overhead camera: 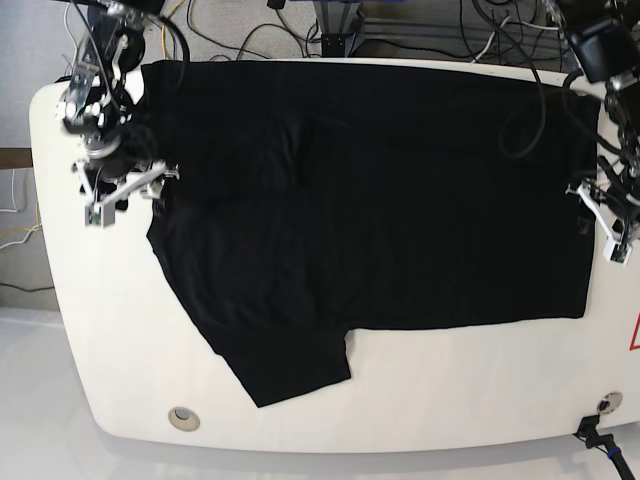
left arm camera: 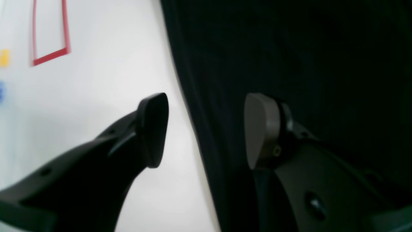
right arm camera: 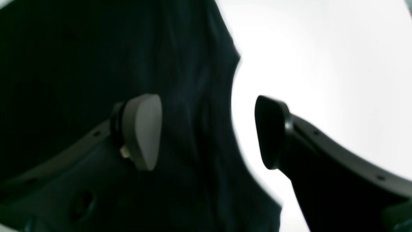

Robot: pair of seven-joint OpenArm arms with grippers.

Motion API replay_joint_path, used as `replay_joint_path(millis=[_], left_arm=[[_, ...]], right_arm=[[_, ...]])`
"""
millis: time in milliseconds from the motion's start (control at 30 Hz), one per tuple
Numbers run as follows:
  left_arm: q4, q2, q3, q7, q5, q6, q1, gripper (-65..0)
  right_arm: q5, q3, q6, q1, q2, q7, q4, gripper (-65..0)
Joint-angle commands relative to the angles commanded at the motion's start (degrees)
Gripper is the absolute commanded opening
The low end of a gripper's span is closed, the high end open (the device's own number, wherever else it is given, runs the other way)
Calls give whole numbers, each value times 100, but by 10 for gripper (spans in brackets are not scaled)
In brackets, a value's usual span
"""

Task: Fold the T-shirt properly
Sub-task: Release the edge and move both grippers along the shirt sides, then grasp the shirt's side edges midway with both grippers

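Observation:
The black T-shirt [overhead camera: 370,200] lies spread flat on the white table [overhead camera: 450,390], with one sleeve [overhead camera: 290,365] pointing at the front edge. No print shows on it. My left gripper [left arm camera: 206,132] is open at the shirt's right edge [overhead camera: 598,212]: one finger is over the fabric [left arm camera: 289,64] and the other over bare table. My right gripper [right arm camera: 207,132] is open at the shirt's left edge [overhead camera: 135,185], also straddling the fabric's border [right arm camera: 193,96]. Neither holds anything.
A red tape outline [left arm camera: 50,54], a yellow mark [left arm camera: 4,58] and a blue mark [left arm camera: 1,91] lie on the table beside the left gripper. Round holes sit near the front edge [overhead camera: 183,418] [overhead camera: 603,403]. Cables [overhead camera: 330,25] hang behind the table.

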Motion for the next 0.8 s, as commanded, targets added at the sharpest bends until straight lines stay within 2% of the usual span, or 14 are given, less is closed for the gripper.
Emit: replay_joint_path(millis=[167, 267, 333, 467, 567, 800], left_arm=[[-1213, -97, 360, -545, 273, 0, -932, -310], [-2048, -158, 554, -905, 334, 0, -1477, -310], [-2673, -316, 730, -1196, 396, 0, -1829, -310], [-3587, -378, 1046, -1714, 387, 0, -2356, -310], [-3789, -378, 1073, -1960, 387, 0, -2409, -310], [-3789, -352, 1073, -1969, 387, 0, -2400, -310]], right_arm=[[-9, -536, 0, 1187, 325, 88, -1275, -214], [-9, -774, 0, 1714, 457, 396, -2057, -214], [-9, -1029, 0, 2136, 598, 589, -2620, -214], [-9, -1503, 0, 2796, 853, 1231, -3807, -214], [-9, -1767, 0, 3323, 958, 1626, -4774, -214], [-9, -2418, 0, 4035, 1046, 2910, -6796, -214]])
